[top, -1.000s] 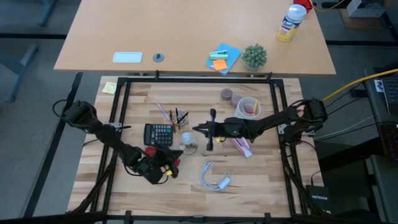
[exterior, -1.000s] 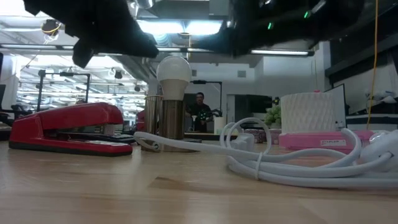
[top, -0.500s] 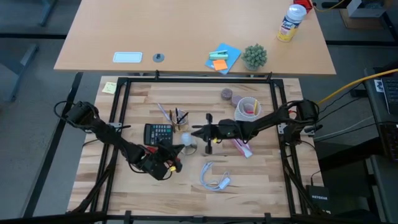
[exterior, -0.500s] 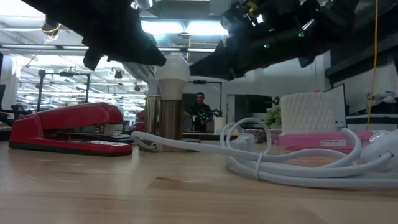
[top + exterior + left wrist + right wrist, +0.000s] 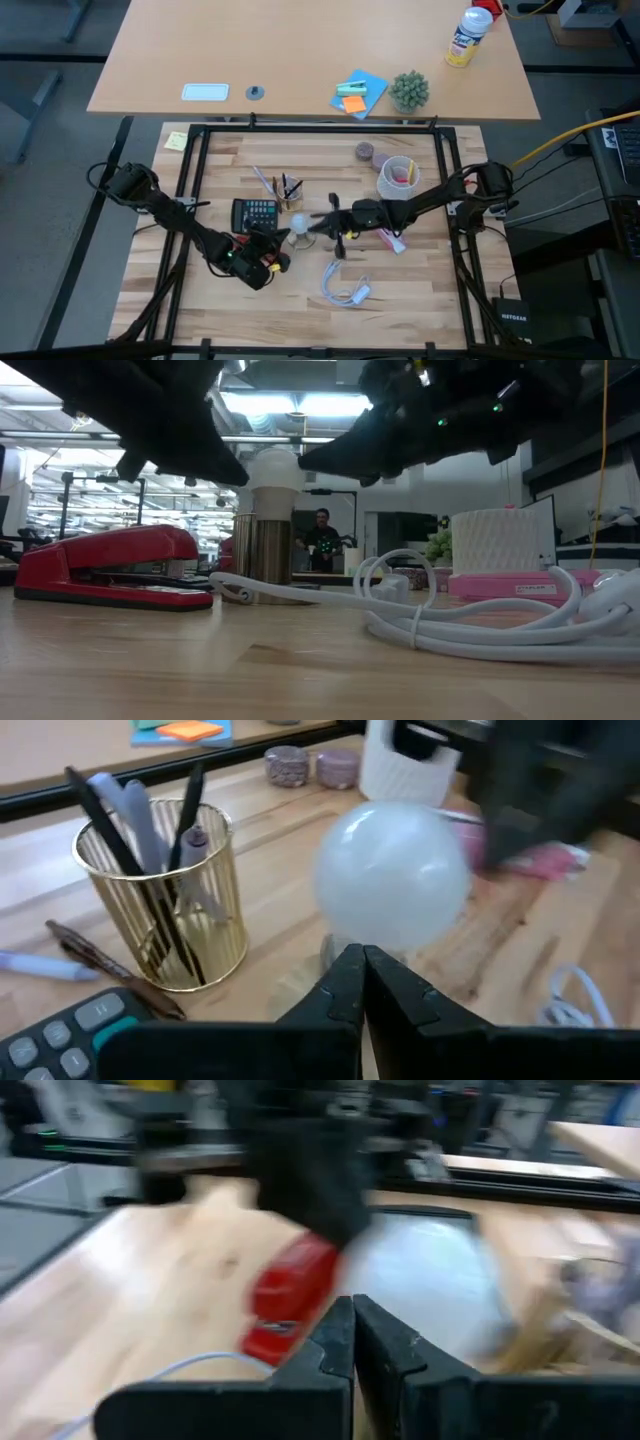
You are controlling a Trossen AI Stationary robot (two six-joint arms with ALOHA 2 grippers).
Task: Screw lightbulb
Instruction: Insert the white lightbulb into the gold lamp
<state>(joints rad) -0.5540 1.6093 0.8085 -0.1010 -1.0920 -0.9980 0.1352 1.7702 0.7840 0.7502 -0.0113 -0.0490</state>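
The frosted-white lightbulb (image 5: 297,222) stands upright, globe up, in a small socket base (image 5: 268,550) at the table's middle, beside a gold pen holder (image 5: 165,900). My left gripper (image 5: 279,239) is shut, with its tips just near-left of the bulb (image 5: 392,875). My right gripper (image 5: 314,223) is shut, with its tips just right of the bulb, which shows blurred in the right wrist view (image 5: 430,1285). In the low view both grippers hang dark over the bulb's top (image 5: 275,463). My left gripper's shut fingertips (image 5: 345,965) stand in front of the bulb's lower part; I cannot tell whether they touch it. My right gripper's shut fingertips (image 5: 340,1325) come level from the table's right beside the globe; I cannot tell whether they touch it.
A calculator (image 5: 255,213) and a red stapler (image 5: 110,565) lie to the bulb's left. A looped white cable (image 5: 345,285) lies toward the near edge. A white cup (image 5: 398,175) and a pink item (image 5: 390,237) are to the right. A person stands far behind the table (image 5: 321,540).
My right gripper has gone down and toward the table's near edge, up to the bulb. My left gripper has gone a little toward the far edge, closing on the bulb from the other side. The bulb has stayed upright in its base.
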